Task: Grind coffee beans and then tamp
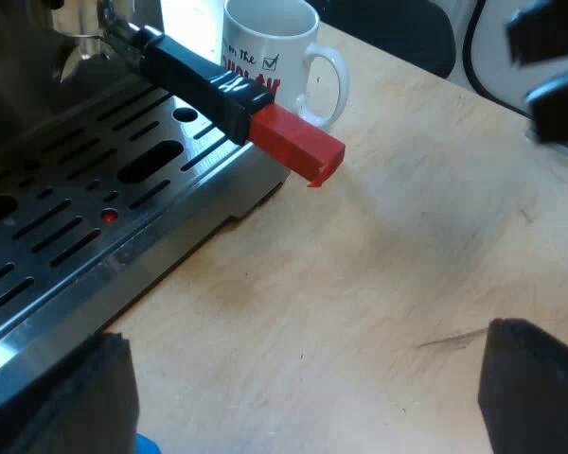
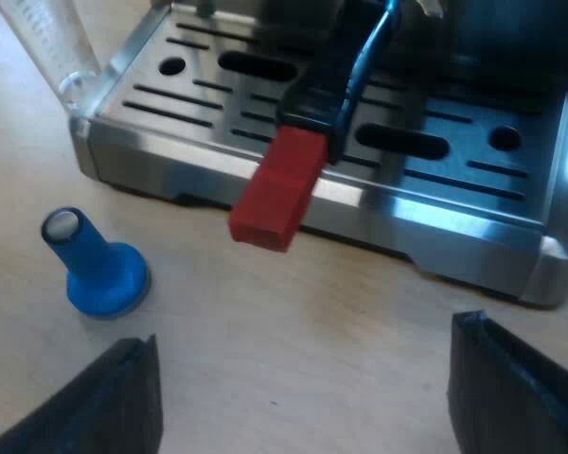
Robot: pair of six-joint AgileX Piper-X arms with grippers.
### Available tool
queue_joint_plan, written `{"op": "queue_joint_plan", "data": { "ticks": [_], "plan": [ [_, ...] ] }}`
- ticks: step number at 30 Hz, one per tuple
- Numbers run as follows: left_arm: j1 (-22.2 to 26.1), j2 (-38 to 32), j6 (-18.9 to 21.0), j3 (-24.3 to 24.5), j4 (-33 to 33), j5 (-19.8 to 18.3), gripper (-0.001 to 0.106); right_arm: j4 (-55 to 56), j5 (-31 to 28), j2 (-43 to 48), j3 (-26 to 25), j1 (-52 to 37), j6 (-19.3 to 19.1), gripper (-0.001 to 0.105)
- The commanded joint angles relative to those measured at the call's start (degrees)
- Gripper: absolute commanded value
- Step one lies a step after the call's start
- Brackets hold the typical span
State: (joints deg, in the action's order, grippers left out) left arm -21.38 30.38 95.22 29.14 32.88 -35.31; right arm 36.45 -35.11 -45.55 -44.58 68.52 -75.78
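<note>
The left gripper and right gripper are held with black fingers spread wide, nothing pinched. One metal holder, black-handled with a red block end, is locked into the steel espresso machine at its front. One blue flared tamper, one clear measuring glass and one white printed mug are counted near the machine.

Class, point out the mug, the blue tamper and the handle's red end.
mug (image 1: 292,71): left wrist view, on its white wall.
blue tamper (image 2: 109,284): right wrist view, on its base.
red end (image 2: 279,184): right wrist view, on its top face.
</note>
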Motion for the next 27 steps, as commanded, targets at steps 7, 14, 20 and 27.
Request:
{"op": "queue_joint_plan", "data": {
  "ticks": [7, 14, 20, 27],
  "plan": [
    [-0.3, -0.1, -0.3, 0.0, -0.6, -0.4, 0.076, -22.6, -2.3, -0.1, 13.0, 0.9, 0.1, 0.065],
    [-0.3, -0.1, -0.3, 0.0, -0.6, -0.4, 0.076, -35.1, -2.3, -4.7, 19.7, 0.9, -3.0, 0.062],
    [-0.3, -0.1, -0.3, 0.0, -0.6, -0.4, 0.076, -43.8, -3.4, -9.9, 19.7, 0.9, -7.1, 0.042],
    [-0.3, -0.1, -0.8, 0.0, -0.6, -0.4, 0.076, -51.9, -3.7, -14.8, 19.7, 0.9, -7.1, 0.021]
  ]
}}
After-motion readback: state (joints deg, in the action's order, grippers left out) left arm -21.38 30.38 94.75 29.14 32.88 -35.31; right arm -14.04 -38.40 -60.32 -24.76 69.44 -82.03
